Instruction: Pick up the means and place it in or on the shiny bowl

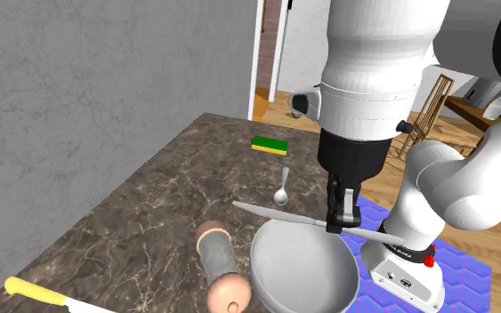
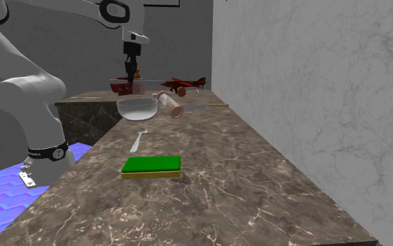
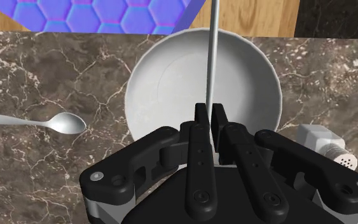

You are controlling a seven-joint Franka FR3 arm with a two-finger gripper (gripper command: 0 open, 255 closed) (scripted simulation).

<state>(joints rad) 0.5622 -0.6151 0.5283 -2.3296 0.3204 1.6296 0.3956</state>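
Gripping thin grey utensil [image 3: 213,51], perhaps a knife | hand [image 3: 210,118] clamped on it | over bowl [image 3: 165,83]

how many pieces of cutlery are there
3. A thin silver knife clamped in the gripper above the bowl; a spoon between bowl and sponge; a yellow-handled knife at the shoulder view's lower left. More may hide behind the arm.

- You're looking at a brown marbled counter [image 1: 141,213] running along a grey wall [image 1: 79,80].
- A pale bowl [image 1: 279,267] is sitting upright by the stand-side edge.
- A shaker [image 1: 219,265] is lying on its side just beside it.
- A spoon [image 1: 282,192] is lying between bowl and sponge [image 1: 270,145].
- A yellow-handled knife [image 1: 39,295] is lying well apart, at the shoulder view's lower left.
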